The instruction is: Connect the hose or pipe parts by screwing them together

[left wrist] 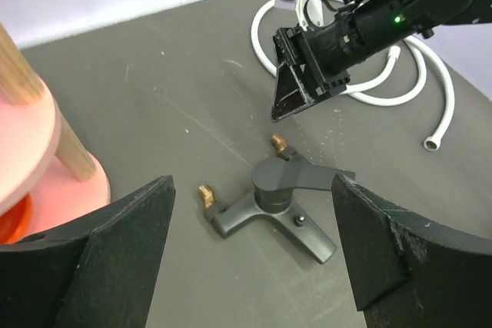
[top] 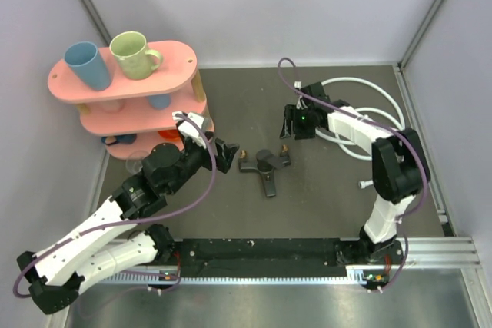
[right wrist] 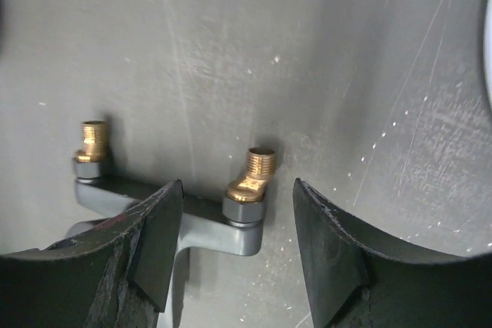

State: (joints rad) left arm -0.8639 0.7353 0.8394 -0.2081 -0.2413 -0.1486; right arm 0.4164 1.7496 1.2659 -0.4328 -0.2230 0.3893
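Note:
The black Y-shaped tap fitting lies flat on the dark table between the two arms, its two brass threaded ends pointing toward the back. My left gripper hovers just left of it, wide open, and the fitting shows between its fingers with nothing touching. My right gripper hangs just behind the fitting, open. One brass end sits in the gap between its fingers, clear of both. The white hose lies in loops at the back right, one metal end nut near the right arm.
A pink three-tier shelf stands at the back left with a blue cup and a green mug on top. Its wooden leg is close to my left gripper. Grey walls close in the table.

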